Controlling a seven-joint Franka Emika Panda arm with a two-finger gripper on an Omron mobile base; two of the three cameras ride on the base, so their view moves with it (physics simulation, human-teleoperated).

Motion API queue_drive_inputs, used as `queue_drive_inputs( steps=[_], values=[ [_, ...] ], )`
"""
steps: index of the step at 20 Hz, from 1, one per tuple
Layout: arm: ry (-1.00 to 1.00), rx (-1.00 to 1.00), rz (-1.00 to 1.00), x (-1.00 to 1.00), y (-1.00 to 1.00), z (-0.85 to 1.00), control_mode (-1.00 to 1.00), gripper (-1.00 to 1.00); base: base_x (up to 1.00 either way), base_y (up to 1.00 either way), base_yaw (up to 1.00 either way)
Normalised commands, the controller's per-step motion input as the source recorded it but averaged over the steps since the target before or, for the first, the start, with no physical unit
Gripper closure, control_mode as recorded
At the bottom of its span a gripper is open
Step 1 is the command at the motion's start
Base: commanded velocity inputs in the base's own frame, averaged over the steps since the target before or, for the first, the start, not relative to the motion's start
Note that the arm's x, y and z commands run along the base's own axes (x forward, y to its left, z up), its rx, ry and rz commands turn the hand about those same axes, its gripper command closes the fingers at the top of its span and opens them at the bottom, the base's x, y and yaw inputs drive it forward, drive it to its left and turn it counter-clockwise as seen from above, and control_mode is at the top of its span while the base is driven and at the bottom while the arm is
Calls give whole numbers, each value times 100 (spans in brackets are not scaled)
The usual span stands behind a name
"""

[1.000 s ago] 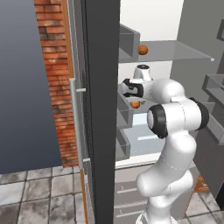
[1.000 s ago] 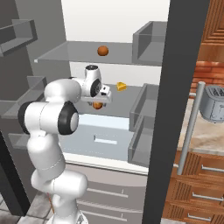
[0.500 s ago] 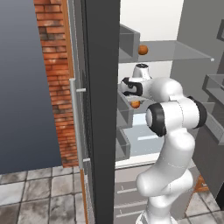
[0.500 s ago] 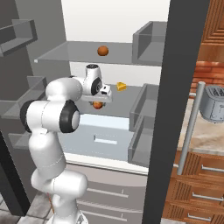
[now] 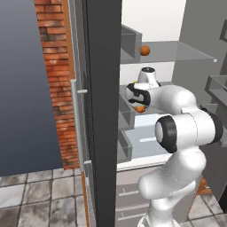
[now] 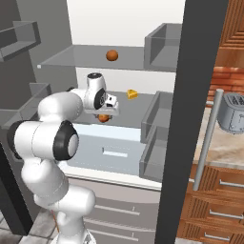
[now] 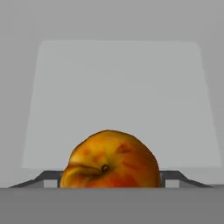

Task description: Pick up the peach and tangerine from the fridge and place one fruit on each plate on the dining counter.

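The peach [image 7: 109,160], orange-yellow with red blush, is sitting between the fingers of the gripper [image 6: 104,116] above the fridge [image 6: 119,128] middle shelf. The tangerine [image 6: 112,55] is lying on the upper fridge shelf.

The peach [image 7: 109,161] sat between the claw's [image 6: 104,116] fingertips in the hand view, its underside cut off. From both base views the hand covered most of the fruit, so jaw contact was unclear.

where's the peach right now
The peach sits low and centre in the hand view, between the claw's fingertips. In the right base view it shows under the claw inside the fridge, left of a yellow wedge.
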Motion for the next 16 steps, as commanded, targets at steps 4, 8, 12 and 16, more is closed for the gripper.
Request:
queue_drive_inputs(
  steps=[4,8,12,16],
  values=[
    [-4,3,-3,-78,-19,58,-100,100,0,0,0],
    [0,4,-4,-65,-24,80,-100,100,0,0,0],
    [0,3,-7,-59,-31,74,-100,100,0,0,0],
    [0,2,-9,-62,-26,73,-100,100,0,0,0]
  ],
)
